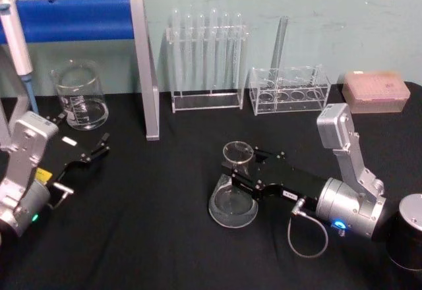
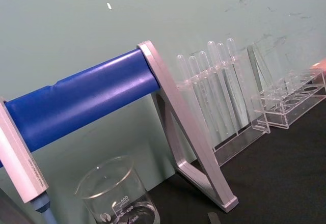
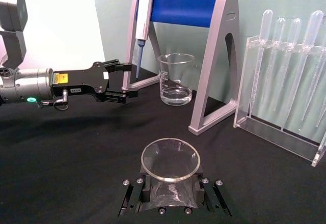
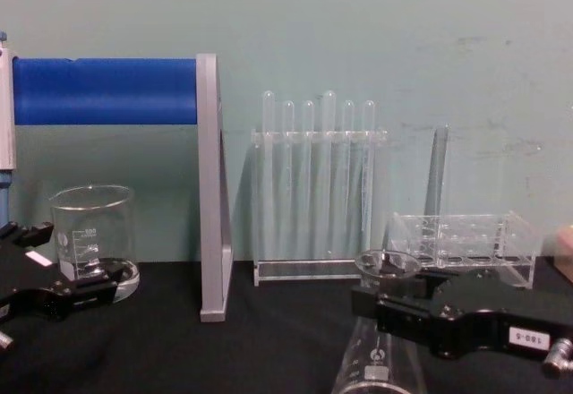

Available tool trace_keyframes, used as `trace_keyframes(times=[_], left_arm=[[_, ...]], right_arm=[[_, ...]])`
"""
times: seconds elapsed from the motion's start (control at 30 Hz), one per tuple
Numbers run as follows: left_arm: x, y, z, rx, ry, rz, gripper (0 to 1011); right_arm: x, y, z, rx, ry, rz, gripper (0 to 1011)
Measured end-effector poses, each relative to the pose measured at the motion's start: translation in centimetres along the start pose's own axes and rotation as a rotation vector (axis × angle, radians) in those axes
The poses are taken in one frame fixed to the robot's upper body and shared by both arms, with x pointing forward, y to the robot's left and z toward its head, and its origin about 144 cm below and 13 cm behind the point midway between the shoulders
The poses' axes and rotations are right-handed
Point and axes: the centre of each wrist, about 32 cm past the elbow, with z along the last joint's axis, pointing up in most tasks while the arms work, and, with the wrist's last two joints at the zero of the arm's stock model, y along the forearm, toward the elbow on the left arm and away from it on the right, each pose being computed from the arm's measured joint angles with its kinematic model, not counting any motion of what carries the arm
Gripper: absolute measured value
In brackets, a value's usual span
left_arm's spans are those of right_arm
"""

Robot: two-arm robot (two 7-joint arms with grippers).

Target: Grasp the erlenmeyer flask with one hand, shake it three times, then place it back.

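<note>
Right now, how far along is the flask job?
Done: the reach. The right gripper looks closed around the neck of the flask. In hand: the grasp. The base seems to rest on the table, so the flask is either about to be lifted or just set back; this moment cannot show whether the three shakes happened. Left: at least the release. The left gripper waits open near the beaker.

pale green wall (image 4: 403, 36) across the back, evenly lit, a few dark scuffs up on its right side. below it, a table (image 1: 165, 237) in matte black cloth.
</note>
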Motion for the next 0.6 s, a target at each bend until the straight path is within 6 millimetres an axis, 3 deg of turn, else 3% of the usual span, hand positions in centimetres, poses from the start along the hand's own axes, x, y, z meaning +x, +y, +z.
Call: trace_keyframes(times=[0.6], left_arm=[[0.0,0.0,0.0,0.0,0.0,0.0,1001]], right_arm=[[0.09,-0.06,-0.07,-0.003,0.012,-0.004,451]])
